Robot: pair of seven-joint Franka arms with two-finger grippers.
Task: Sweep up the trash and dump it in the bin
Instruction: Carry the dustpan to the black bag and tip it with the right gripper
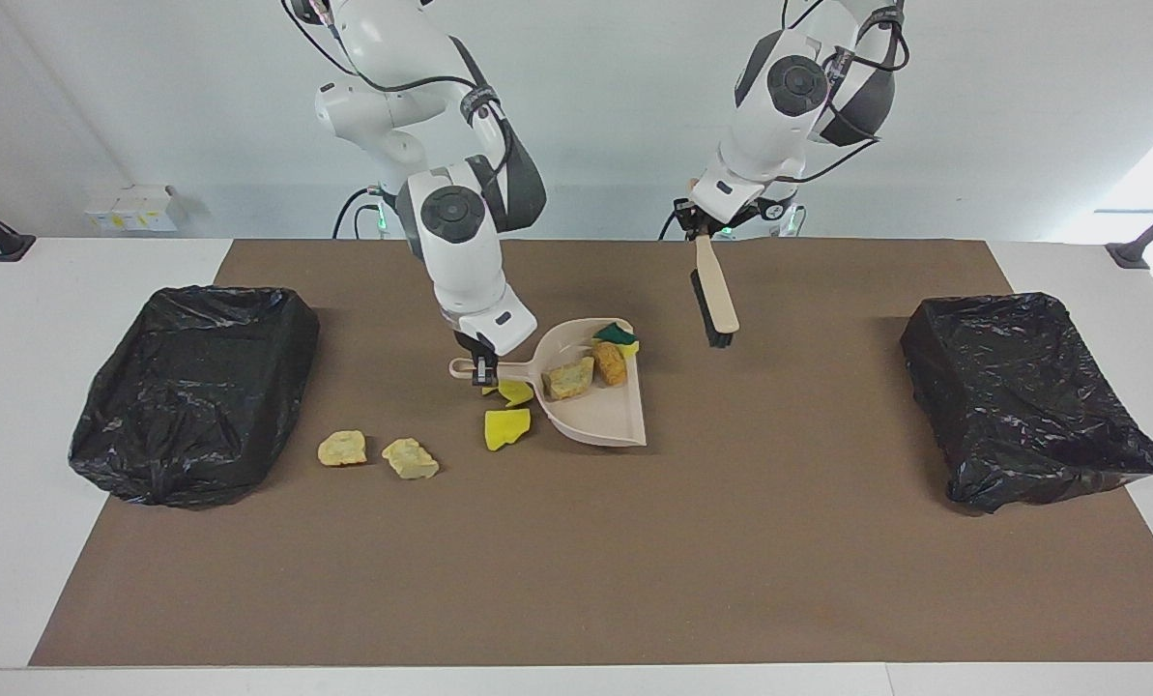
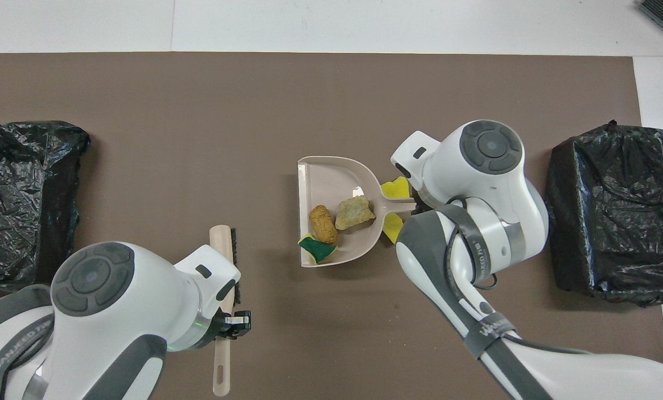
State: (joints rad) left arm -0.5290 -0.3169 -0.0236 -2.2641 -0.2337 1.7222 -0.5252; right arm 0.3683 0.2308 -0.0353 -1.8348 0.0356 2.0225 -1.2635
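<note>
Dustpan [image 1: 590,406] handle clamped in right gripper [image 1: 480,372], pan's long axis running toward the left arm's end; nearest bin [image 1: 194,387] lies the reverse way; left gripper [image 1: 700,230] grips raised brush [image 1: 714,295].

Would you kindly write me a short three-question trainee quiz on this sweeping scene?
1. True or false: the left gripper holds the brush up off the mat.
2. How many scraps lie in the dustpan?
3. The right gripper is shut on: A the dustpan's handle, B a yellow sponge piece, C nothing.

Key: 1 true; 2 three: tan chunk, orange-brown lump, green-and-yellow sponge; 3 A.
</note>
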